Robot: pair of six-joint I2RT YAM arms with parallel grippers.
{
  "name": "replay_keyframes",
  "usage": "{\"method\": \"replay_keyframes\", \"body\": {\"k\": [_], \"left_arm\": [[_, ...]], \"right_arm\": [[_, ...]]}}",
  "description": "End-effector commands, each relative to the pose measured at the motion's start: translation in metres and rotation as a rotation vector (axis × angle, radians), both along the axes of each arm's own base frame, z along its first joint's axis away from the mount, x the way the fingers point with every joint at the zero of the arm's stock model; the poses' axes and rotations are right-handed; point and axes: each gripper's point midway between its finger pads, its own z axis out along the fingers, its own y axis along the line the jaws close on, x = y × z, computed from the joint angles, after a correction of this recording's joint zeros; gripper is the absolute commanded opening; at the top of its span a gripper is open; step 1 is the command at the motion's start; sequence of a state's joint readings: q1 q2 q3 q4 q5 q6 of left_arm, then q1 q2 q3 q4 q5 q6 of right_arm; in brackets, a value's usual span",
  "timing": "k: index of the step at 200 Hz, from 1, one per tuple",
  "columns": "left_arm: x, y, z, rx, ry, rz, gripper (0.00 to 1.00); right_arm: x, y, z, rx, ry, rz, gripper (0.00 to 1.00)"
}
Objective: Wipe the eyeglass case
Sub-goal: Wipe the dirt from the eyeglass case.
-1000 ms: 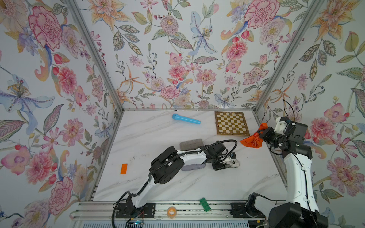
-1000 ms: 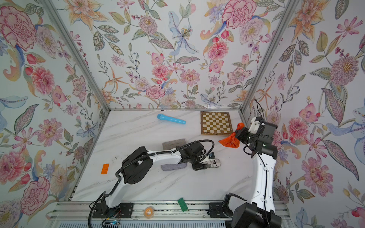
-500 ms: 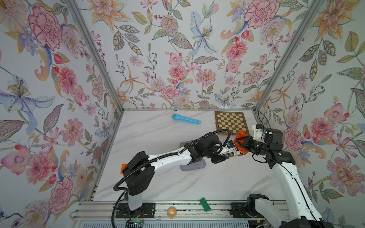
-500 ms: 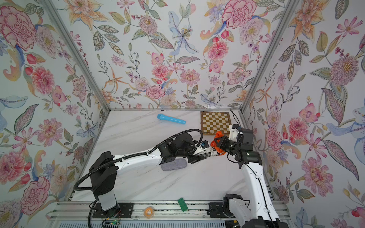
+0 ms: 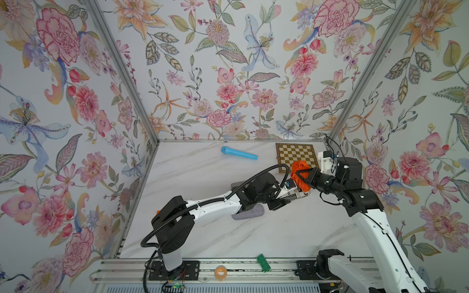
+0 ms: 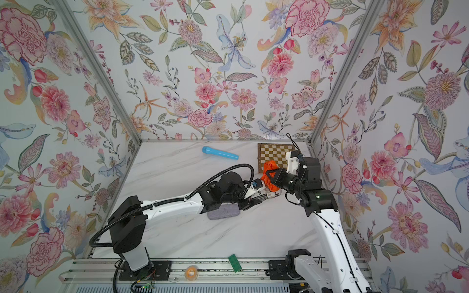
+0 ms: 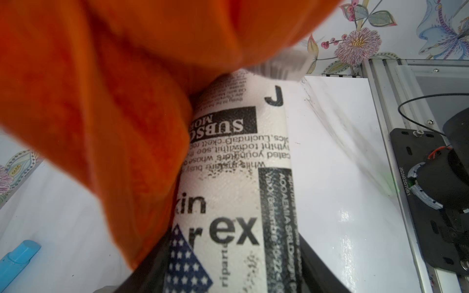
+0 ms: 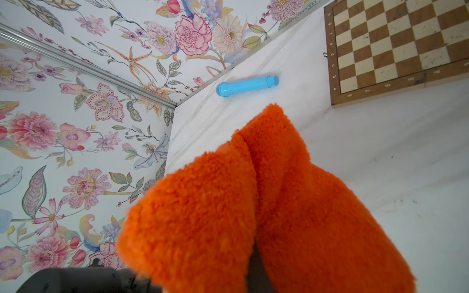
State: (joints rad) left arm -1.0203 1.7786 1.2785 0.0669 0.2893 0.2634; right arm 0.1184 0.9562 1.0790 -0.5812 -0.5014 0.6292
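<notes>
Orange fleece cloth [image 5: 299, 169], pinched in the closed right gripper [image 5: 303, 177], presses against the newsprint-patterned eyeglass case [image 7: 236, 177]. The left gripper [image 5: 289, 199] clamps that case by one end (black fingers [image 7: 314, 269] either side), holding it over the marble table [image 5: 203, 177], just in front of the chessboard [image 5: 297, 153], well apart from the blue tube [image 5: 239, 153].
</notes>
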Motion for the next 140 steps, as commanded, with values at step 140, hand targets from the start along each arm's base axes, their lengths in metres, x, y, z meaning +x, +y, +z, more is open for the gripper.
{"method": "replay_keyframes", "body": {"k": [140], "left_arm": [[-0.02,0.019,0.065,-0.133,-0.085,-0.017,0.35]], "right_arm": [[-0.004,0.056,-0.037,0.173,0.053,0.105,0.0]]}}
